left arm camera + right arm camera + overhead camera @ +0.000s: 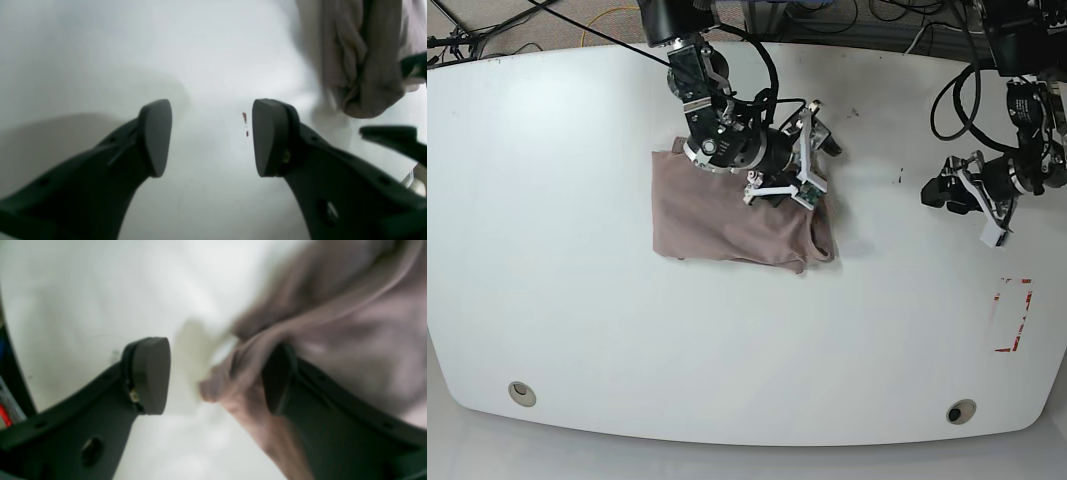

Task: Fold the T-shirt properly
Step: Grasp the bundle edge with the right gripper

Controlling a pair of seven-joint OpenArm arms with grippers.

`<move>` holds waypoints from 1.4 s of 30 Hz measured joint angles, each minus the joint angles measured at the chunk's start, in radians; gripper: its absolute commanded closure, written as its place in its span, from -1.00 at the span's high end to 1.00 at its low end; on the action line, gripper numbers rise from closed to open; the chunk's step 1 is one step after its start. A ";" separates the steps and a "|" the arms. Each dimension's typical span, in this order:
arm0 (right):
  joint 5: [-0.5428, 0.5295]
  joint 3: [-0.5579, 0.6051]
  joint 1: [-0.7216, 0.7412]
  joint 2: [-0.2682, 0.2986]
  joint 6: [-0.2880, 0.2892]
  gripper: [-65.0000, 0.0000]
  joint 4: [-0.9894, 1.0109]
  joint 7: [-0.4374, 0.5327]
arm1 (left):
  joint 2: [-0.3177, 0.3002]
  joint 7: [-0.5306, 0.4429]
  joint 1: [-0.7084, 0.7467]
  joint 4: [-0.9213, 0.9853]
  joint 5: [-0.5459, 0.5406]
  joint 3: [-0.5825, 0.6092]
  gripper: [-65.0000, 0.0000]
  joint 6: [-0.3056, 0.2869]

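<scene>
On the table [557, 300] the shirt [727, 215] lies left of centre as a folded block, long axis running side to side. Our right gripper [215, 376] is the nearer one, directly over its right end, jaws spread with a fold of cloth between them, not yet pinched. Our left gripper [211, 136] hangs spread and empty, well apart.

Your left gripper [211, 136] hangs well out to the side, jaws spread wide with nothing between them. Your right gripper [217, 376] reaches in low at centre, jaws parted too, one fingertip [278, 378] pressed against cloth.
</scene>
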State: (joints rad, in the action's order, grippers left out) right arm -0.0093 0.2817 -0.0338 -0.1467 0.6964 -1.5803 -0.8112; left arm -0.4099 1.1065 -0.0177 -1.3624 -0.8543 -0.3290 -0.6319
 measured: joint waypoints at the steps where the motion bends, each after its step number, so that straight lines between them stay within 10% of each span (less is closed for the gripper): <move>1: 0.003 0.015 0.006 0.000 0.000 0.21 0.000 0.000 | -0.001 0.000 0.001 -0.001 0.000 0.000 0.10 0.000; 14: -0.181 0.096 0.171 -0.002 -0.048 0.21 0.063 0.016 | -0.002 0.001 0.003 -0.001 0.001 0.000 0.10 0.000; 24: -0.235 -0.087 0.190 0.082 -0.066 0.18 -0.024 0.011 | 0.019 0.083 0.000 -0.238 0.013 0.095 0.10 -0.058; 32: -0.314 -0.218 0.162 0.223 -0.068 -0.79 -0.029 -0.002 | 0.076 0.078 0.001 -0.473 -0.003 0.245 0.09 -0.066; 42: -0.351 -0.264 0.157 0.349 -0.068 -0.88 -0.008 0.008 | 0.193 0.024 0.004 -0.435 0.129 0.373 -0.77 -0.065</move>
State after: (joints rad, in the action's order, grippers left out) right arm -0.3603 0.0177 0.1230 0.2028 0.6281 -1.5883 -0.8036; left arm -0.2169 1.1301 -0.0139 -1.7973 -0.7254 0.0441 -0.6971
